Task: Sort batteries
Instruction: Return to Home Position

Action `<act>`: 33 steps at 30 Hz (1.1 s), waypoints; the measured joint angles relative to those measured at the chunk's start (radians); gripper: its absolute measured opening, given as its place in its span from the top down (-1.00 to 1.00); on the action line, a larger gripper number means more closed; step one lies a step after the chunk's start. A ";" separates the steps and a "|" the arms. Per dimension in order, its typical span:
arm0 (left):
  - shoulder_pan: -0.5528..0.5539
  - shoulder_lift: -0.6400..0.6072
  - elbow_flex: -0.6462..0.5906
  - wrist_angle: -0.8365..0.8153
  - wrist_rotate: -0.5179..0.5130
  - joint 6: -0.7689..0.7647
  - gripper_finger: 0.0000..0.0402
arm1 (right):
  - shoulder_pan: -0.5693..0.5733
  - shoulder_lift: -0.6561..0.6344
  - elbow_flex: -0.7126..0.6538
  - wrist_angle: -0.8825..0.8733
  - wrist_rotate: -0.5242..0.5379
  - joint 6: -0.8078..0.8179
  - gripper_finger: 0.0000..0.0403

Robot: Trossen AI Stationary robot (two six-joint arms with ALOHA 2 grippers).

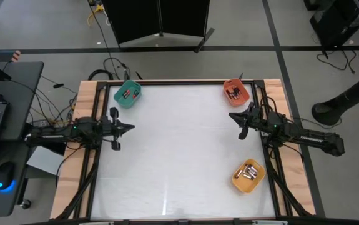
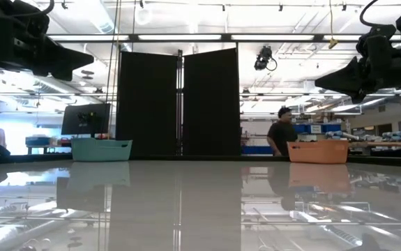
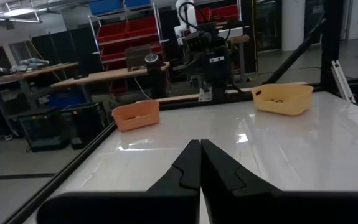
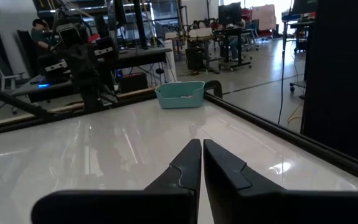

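The left gripper (image 1: pixel 129 128) hung mid-left in the high view, the right gripper (image 1: pixel 232 117) mid-right; batteries (image 1: pixel 249 171) lay in the yellow bin (image 1: pixel 236 182), lower right. Wrist views showed both closed, empty. A careless retreat might clip the orange bin (image 1: pixel 226 89).

Teal bin (image 1: pixel 118 95), orange bin (image 1: pixel 245 98), yellow bin (image 1: pixel 236 182) w/ silvery batteries (image 1: pixel 250 171); white tbl (image 1: pixel 179 150).

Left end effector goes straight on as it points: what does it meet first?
The left end effector crosses only bare table, then likely meets the right end effector facing it; orange bin and yellow bin sit aside.
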 joint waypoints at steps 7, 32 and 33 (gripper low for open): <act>0.000 0.000 0.000 0.000 0.000 0.000 0.95 | 0.000 0.000 0.000 0.000 0.000 0.000 0.88; 0.000 0.000 0.001 0.000 -0.001 -0.001 0.95 | 0.000 0.000 0.000 0.000 0.000 0.000 0.86; 0.000 0.000 0.001 0.000 -0.001 -0.001 0.95 | 0.000 0.000 0.000 0.000 0.000 0.000 0.86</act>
